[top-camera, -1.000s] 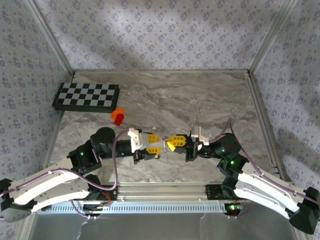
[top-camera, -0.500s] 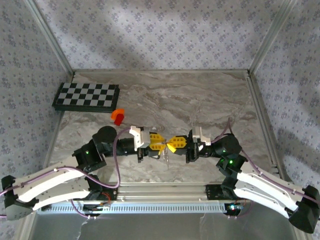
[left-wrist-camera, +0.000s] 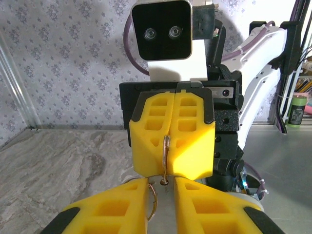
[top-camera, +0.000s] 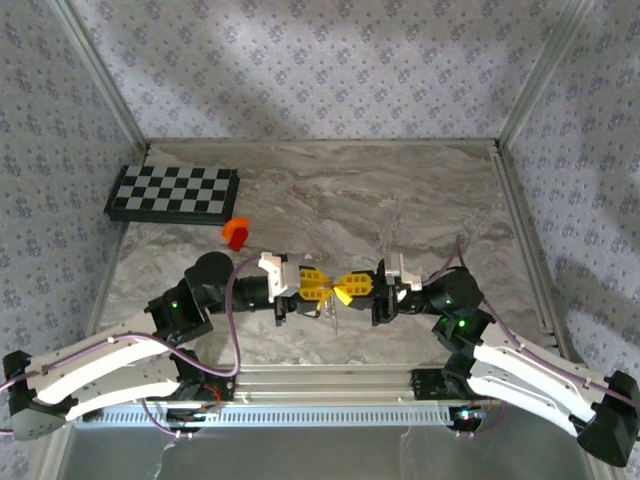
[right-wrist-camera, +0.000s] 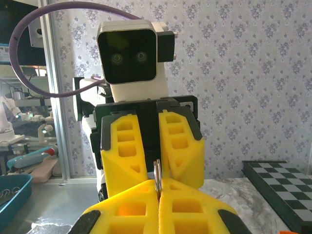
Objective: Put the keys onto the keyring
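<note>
Both grippers meet tip to tip above the near middle of the table. My right gripper (top-camera: 345, 288) is shut on the keyring (left-wrist-camera: 165, 153), a thin metal loop that stands edge-on out of its yellow fingers (left-wrist-camera: 192, 146). That loop (right-wrist-camera: 157, 171) also rises from the right gripper (right-wrist-camera: 158, 187) in its own wrist view. The jaws of my left gripper (left-wrist-camera: 162, 181) stand narrowly apart, not closed on anything. The loop's lower end sits at the gap between their tips. Another bit of ring (left-wrist-camera: 154, 200) lies against the left finger. Something thin (top-camera: 331, 315) dangles below the tips.
A black-and-white checkerboard (top-camera: 172, 193) lies at the back left, with an orange-red block (top-camera: 237, 233) just in front of it. Patterned walls and a metal frame close the table on three sides. The arms' bases line the near edge (top-camera: 320, 378).
My left gripper has moved right until its tips meet the right gripper's, and its jaws have narrowed. The right gripper has barely moved and stays shut on the loop.
</note>
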Robot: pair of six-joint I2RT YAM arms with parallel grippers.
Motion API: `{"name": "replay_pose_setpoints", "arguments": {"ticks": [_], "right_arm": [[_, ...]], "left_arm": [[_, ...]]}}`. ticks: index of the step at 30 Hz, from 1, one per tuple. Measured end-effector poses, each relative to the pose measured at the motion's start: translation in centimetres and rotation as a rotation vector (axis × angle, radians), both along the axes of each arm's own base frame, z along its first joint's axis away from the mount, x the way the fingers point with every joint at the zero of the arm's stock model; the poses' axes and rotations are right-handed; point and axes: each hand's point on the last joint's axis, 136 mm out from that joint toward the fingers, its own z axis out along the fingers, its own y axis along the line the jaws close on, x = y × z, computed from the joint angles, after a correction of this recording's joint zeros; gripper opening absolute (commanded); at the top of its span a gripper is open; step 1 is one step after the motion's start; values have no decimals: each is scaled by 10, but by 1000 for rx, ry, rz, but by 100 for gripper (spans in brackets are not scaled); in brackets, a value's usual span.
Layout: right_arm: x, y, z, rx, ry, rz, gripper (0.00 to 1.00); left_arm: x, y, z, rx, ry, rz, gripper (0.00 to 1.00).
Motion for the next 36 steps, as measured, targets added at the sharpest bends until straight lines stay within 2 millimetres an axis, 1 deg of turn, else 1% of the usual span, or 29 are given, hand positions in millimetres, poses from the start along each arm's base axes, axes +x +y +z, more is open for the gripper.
{"name": "replay_pose_setpoints", "arguments": {"ticks": [13,20,27,31,34,36], "right_arm": [[0,0,0,0,0,0,0],[-1,0,-5,-9,3,9,0],[-3,-2,-2,1,-6,9,0],[-3,-2,-2,0,-6,9,0],[-3,-3,-3,-4,-9,5,18],[-2,-3,-7,-24,-16,-10,26]], "left_arm": [[-5,1,4,-13,-3,-26,20],[-4,-3,0,0,3,-29,13],[-3,-5,5,-4,1,-32,0],[-4,-5,5,-4,1,-37,0],[-4,-5,4,4,4,-36,0],[-4,-5,1,28,9,-36,0]]}}
